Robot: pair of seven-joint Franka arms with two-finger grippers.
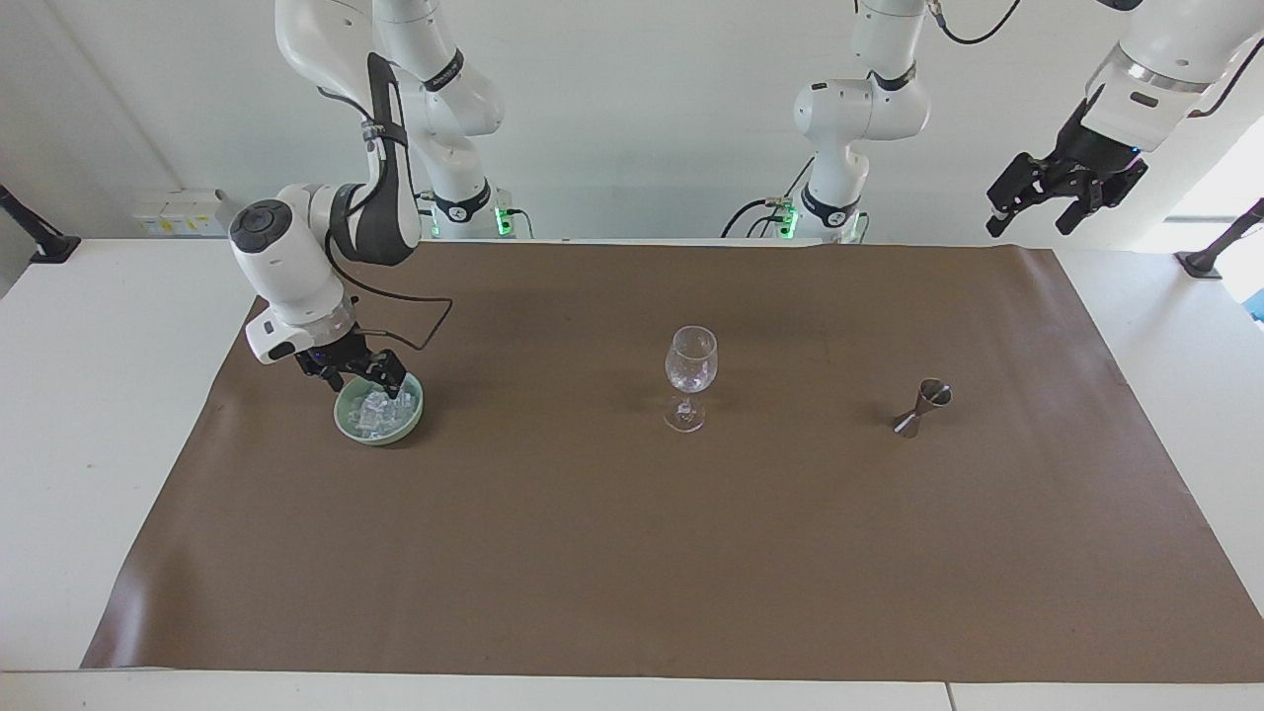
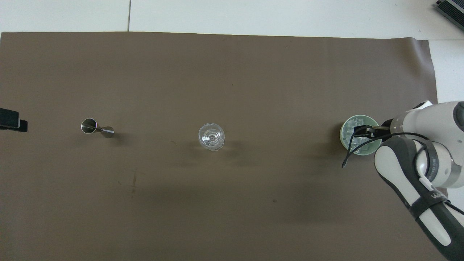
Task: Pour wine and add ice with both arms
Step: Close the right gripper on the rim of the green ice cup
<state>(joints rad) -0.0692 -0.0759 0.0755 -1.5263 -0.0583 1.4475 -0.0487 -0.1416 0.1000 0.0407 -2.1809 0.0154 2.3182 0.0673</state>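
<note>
A pale green bowl (image 1: 343, 413) (image 2: 342, 139) holds the ice (image 1: 383, 413) (image 2: 348, 136), toward the right arm's end of the brown mat. My right gripper (image 1: 361, 379) (image 2: 359, 131) hangs open, low over the bowl; I cannot tell whether its tips touch the ice. A clear wine glass (image 1: 691, 359) (image 2: 211, 136) stands upright mid-mat. A metal jigger (image 1: 922, 406) (image 2: 95, 127) stands toward the left arm's end. My left gripper (image 1: 1038, 211) waits open, raised high over that end's table edge. No wine shows.
The brown mat (image 1: 632, 553) covers most of the white table. A black cable loops from the right wrist beside the bowl. Dark clamps sit at both table ends, near the robots' edge.
</note>
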